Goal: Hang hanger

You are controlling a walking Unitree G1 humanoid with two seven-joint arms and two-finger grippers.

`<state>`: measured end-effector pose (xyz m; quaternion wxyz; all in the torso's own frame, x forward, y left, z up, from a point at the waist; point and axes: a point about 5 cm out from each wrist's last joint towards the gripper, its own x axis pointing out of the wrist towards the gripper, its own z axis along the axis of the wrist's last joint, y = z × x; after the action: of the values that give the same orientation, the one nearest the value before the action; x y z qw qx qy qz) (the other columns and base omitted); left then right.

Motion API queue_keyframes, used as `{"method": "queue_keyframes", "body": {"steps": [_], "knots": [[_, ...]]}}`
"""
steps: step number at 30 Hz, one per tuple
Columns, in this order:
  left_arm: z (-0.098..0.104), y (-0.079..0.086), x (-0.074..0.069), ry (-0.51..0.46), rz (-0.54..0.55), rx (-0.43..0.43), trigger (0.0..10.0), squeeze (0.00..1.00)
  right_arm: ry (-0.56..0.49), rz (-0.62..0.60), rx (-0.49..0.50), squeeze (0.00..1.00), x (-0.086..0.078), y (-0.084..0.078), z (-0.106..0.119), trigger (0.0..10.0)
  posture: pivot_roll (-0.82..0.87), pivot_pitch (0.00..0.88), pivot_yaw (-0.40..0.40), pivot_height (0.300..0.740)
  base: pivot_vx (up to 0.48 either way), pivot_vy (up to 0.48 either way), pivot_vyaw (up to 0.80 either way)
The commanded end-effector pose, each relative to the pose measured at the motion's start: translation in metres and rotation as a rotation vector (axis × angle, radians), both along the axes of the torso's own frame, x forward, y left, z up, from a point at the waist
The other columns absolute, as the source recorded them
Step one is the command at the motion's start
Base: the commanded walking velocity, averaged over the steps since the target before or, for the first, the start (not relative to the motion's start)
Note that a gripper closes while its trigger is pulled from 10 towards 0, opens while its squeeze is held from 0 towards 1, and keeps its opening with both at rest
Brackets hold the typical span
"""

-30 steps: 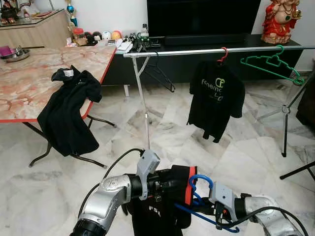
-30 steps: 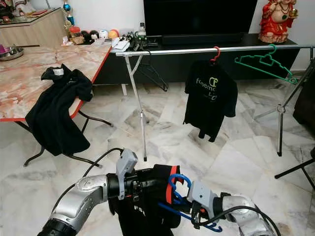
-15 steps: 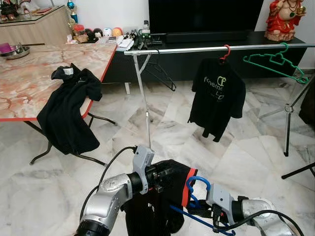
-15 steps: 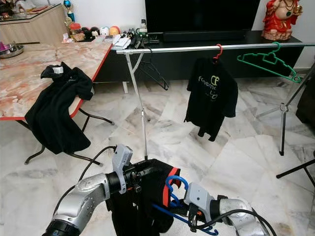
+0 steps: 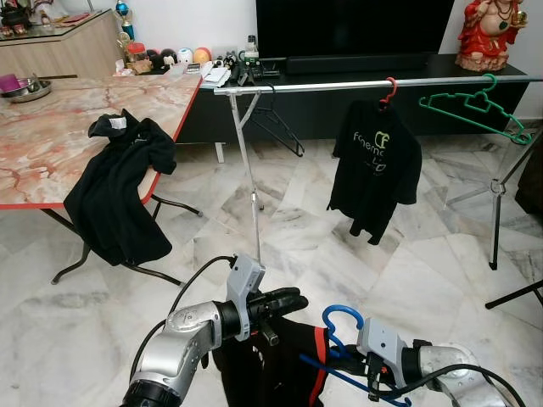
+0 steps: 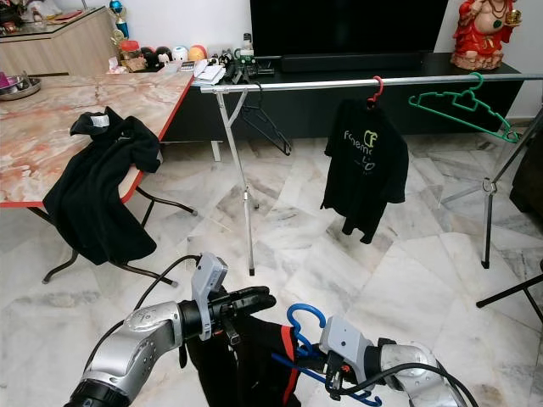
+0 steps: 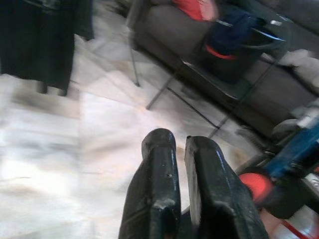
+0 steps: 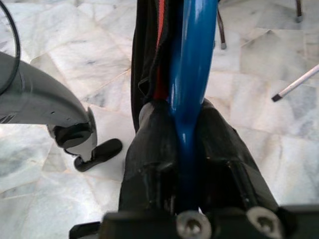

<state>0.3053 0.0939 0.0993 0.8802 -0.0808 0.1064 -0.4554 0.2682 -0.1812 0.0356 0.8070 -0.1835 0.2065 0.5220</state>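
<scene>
The right gripper (image 8: 182, 149) clamps the blue hanger (image 8: 192, 64), its two black fingers (image 8: 149, 159) pressed on either side of the bar, and a black garment with red trim (image 8: 149, 55) hangs from the hanger beyond them. That wrist view also catches part of the robot's grey base on the marble floor (image 8: 279, 50).

The left wrist view shows the left gripper (image 7: 180, 144) with its fingers drawn almost together, only a thin slit between them, gripping nothing.

From the head views, the left gripper reaches forward just above the garment's shoulder. Well beyond, a clothes rail (image 5: 339, 86) carries a black printed shirt (image 5: 375, 174) and a green hanger (image 5: 475, 110). Another black shirt (image 5: 119, 191) drapes over the table (image 5: 51, 144) edge.
</scene>
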Motion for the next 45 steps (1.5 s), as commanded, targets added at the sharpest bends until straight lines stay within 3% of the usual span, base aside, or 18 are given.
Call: {"method": "queue_keyframes", "body": {"steps": [1, 8, 11, 17, 20, 25, 26, 27, 28, 29, 31, 32, 33, 43, 45], "knots": [[0.003, 0.008, 0.009, -0.032, 0.088, 0.022, 0.0, 0.0, -0.056, -0.045, 0.036, 0.0, 0.009, 0.002, 0.009, 0.0, 0.02, 0.065, 0.021, 0.74, 0.0, 0.0, 0.0], [0.02, 0.019, 0.019, -0.075, 0.214, -0.101, 0.0, 0.0, -0.086, -0.174, 0.055, 0.0, 0.015, -0.002, 0.008, 0.0, 0.02, 0.058, 0.017, 0.74, 0.0, 0.0, 0.0], [0.022, 0.022, 0.019, -0.077, 0.225, -0.114, 0.0, 0.0, -0.087, -0.186, 0.056, 0.0, 0.015, -0.002, 0.007, 0.0, 0.02, 0.058, 0.017, 0.74, 0.0, 0.0, 0.0], [0.031, 0.042, 0.028, -0.109, 0.36, -0.163, 0.0, 0.0, -0.107, -0.285, 0.065, 0.0, 0.017, -0.009, 0.006, 0.0, 0.02, 0.056, 0.02, 0.74, 0.0, 0.0, 0.0], [0.02, 0.052, 0.024, -0.103, 0.405, -0.105, 0.0, 0.0, -0.156, -0.407, 0.085, 0.0, 0.031, -0.021, 0.019, 0.0, 0.02, 0.057, 0.022, 0.74, 0.0, 0.0, 0.0], [-0.006, 0.05, 0.011, -0.057, 0.379, 0.017, 0.0, 0.02, -0.188, -0.418, 0.125, 0.0, 0.04, -0.02, 0.033, 0.0, 0.02, 0.06, 0.021, 0.74, 0.0, 0.0, 0.0], [-0.014, 0.048, 0.006, -0.044, 0.365, 0.056, 1.2, 0.01, -0.198, -0.411, 0.134, 0.0, 0.042, -0.019, 0.037, 0.0, 0.02, 0.061, 0.02, 0.74, 0.0, 0.0, 0.0], [-0.014, 0.048, 0.006, -0.044, 0.365, 0.056, 1.2, 0.01, -0.198, -0.411, 0.134, 0.0, 0.042, -0.019, 0.037, 0.0, 0.02, 0.061, 0.02, 0.74, 0.0, 0.0, 0.0], [-0.018, 0.046, 0.004, -0.042, 0.354, 0.084, 4.8, 0.0, -0.203, -0.406, 0.138, 0.0, 0.043, -0.017, 0.04, 0.0, 0.02, 0.061, 0.019, 0.74, 0.0, 0.0, 0.0], [-0.028, 0.04, -0.002, -0.039, 0.328, 0.141, 10.0, 0.0, -0.217, -0.397, 0.147, 0.0, 0.046, -0.014, 0.046, 0.0, 0.02, 0.061, 0.019, 0.74, 0.0, 0.0, 0.0], [-0.033, 0.035, -0.004, -0.033, 0.316, 0.16, 10.0, 0.0, -0.221, -0.393, 0.153, 0.0, 0.049, -0.012, 0.05, 0.0, 0.02, 0.06, 0.019, 0.74, 0.0, 0.0, 0.0], [-0.036, 0.031, -0.005, -0.047, 0.321, 0.186, 10.0, 0.77, -0.227, -0.377, 0.163, 0.0, 0.051, -0.008, 0.054, 0.0, 0.02, 0.06, 0.018, 0.74, 0.0, 0.0, 0.0], [-0.037, 0.029, -0.005, -0.051, 0.326, 0.189, 10.0, 1.0, -0.231, -0.369, 0.168, 0.0, 0.052, -0.006, 0.057, 0.0, 0.02, 0.059, 0.017, 0.74, 0.0, 0.0, 0.0], [-0.039, 0.011, 0.003, -0.062, 0.368, 0.171, 10.0, 1.0, -0.279, -0.368, 0.213, 0.0, 0.065, 0.002, 0.085, 0.0, 0.01, 0.055, 0.013, 0.74, 0.0, 0.0, 0.0], [-0.038, 0.009, 0.008, -0.061, 0.425, 0.157, 10.0, 1.0, -0.288, -0.364, 0.215, 0.0, 0.066, 0.004, 0.089, 0.0, 0.02, 0.052, 0.011, 0.74, 0.0, 0.0, 0.0]]}}
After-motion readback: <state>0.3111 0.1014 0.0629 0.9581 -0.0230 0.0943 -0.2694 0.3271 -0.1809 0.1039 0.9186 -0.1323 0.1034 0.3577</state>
